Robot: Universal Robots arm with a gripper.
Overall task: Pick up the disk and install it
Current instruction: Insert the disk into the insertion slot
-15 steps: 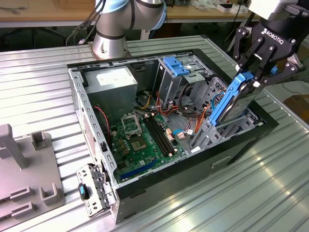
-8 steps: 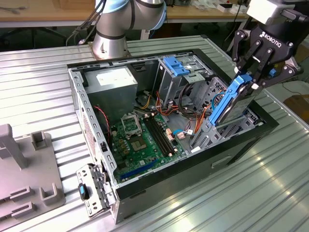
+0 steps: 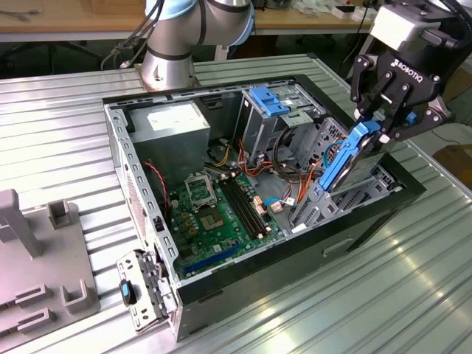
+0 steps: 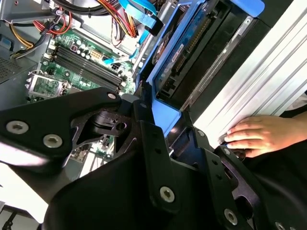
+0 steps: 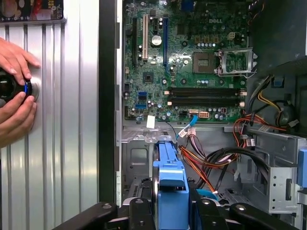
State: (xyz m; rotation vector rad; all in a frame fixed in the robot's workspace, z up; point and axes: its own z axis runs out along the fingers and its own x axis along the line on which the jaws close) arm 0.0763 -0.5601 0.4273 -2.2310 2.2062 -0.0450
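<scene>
Over the bay [image 3: 316,205], our gripper [image 3: 377,124] clamps the disk [image 3: 341,161] by its blue carrier end, tilted, lower end entering the bay. We judge it stiff, weighty and fragile: hold the carrier.

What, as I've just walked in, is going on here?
The arm's end effector is shut on the disk, a drive in a blue carrier, holding it tilted on edge at the drive bay of the open computer case. A person's hands rest on a small round black object on the metal table.
</scene>
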